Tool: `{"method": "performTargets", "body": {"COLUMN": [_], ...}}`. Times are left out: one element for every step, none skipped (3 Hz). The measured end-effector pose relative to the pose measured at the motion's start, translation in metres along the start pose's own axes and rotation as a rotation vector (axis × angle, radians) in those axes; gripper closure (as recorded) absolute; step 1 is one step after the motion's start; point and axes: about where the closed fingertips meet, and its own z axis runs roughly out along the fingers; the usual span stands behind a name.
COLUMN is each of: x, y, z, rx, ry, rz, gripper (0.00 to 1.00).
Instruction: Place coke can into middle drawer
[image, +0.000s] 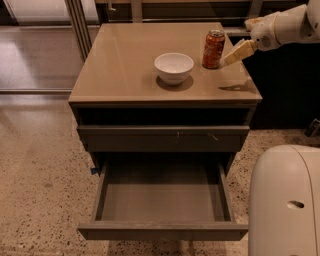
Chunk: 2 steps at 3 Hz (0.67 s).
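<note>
The coke can (213, 48), red-orange with a silver top, stands upright on the back right of the cabinet top (120, 65). My gripper (239, 45) hangs just right of the can, a little above the top, open and empty, with one cream finger (239, 52) pointing down towards the can's base. It does not touch the can. The middle drawer (160, 200) is pulled out wide below, with a bare grey floor.
A white bowl (173, 67) sits on the cabinet top left of the can. A shut grey drawer front (162, 138) with small marks lies above the open drawer. My white base (287, 200) fills the lower right. Speckled floor lies all around.
</note>
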Motion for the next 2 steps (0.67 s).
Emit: {"method": "performTargets", "body": {"x": [0.0050, 0.0115], "y": [-0.0047, -0.0110], "z": [-0.0015, 0.0074], "rx": [0.018, 0.036], "ry": [-0.001, -0.022], "rz": [0.013, 0.029], "gripper": [0.00, 0.00]}}
